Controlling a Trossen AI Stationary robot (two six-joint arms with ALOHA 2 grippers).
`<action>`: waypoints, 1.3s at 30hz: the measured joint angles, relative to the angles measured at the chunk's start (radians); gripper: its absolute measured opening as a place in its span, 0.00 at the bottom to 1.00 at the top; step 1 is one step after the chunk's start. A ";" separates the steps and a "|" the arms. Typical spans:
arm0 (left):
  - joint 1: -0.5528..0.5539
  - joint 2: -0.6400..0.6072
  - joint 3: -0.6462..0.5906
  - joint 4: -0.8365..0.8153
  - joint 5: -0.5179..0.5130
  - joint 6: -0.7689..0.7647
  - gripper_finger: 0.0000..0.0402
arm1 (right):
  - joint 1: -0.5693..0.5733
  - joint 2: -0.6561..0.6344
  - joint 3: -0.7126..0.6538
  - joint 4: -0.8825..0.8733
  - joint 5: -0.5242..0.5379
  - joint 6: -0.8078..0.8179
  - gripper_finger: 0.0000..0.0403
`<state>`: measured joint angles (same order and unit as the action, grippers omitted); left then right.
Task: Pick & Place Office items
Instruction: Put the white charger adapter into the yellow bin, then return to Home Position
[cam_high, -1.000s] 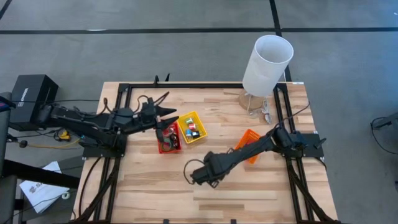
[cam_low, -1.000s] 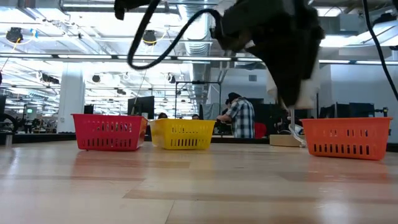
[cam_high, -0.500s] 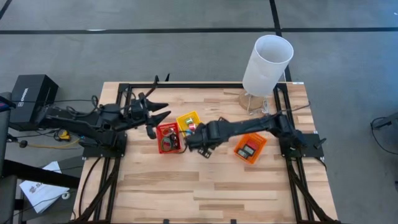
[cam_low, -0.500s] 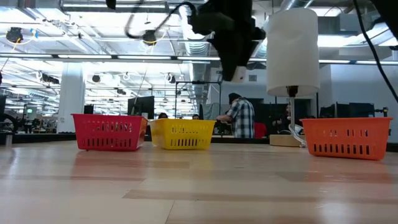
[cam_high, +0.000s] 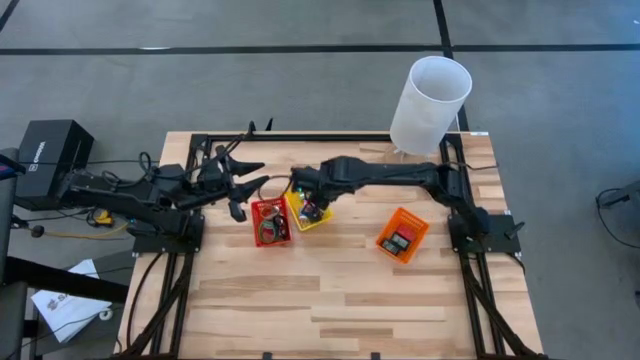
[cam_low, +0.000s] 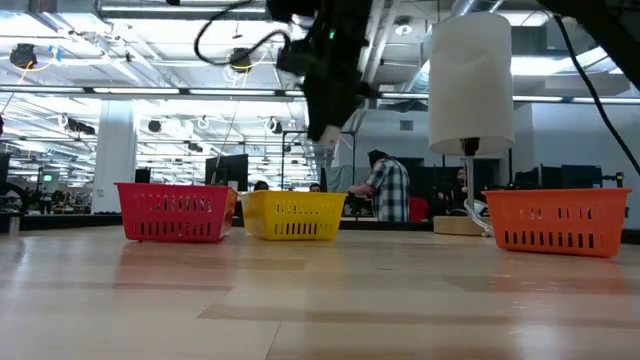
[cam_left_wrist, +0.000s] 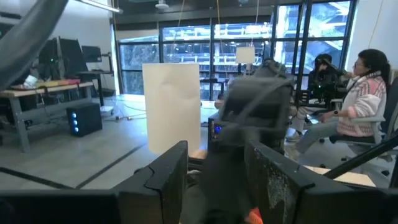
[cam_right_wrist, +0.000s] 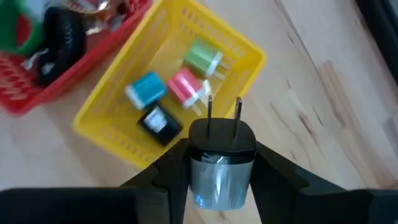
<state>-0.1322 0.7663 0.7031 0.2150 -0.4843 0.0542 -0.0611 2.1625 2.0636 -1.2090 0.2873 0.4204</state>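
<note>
Swung across since half a second ago: right gripper, then by the red tray, now over the yellow tray at mid-table. Pulled a little farther from the red tray too: left gripper, now just off that tray's far left corner, fingers partly open with nothing between them.

Taking the yellow tray as landmark, largest first. Wooden table underneath. Tall white cylinder well off toward the far right corner. Red tray touching the yellow one's left side, filled with dark and green rings. Orange tray apart to the right, small items inside. Right gripper poised above the yellow tray, fingers clamped on a black two-pronged plug block, prongs pointing forward. Inside the yellow tray, four small plug blocks huddled together: green, pink, blue, black.

Beyond the table, a person in a plaid shirt.
</note>
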 joint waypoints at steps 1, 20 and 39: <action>0.000 -0.002 0.000 -0.001 0.000 0.007 0.38 | -0.011 0.003 -0.003 0.014 -0.014 -0.009 0.32; 0.000 -0.030 0.000 -0.002 0.000 0.047 0.38 | -0.090 0.002 -0.266 0.451 -0.153 -0.107 0.36; 0.000 -0.033 0.000 0.007 0.000 0.047 0.38 | -0.083 0.002 -0.356 0.543 -0.205 -0.107 0.58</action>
<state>-0.1322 0.7332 0.7033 0.2216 -0.4844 0.1009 -0.1445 2.1643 1.7081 -0.6658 0.0822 0.3137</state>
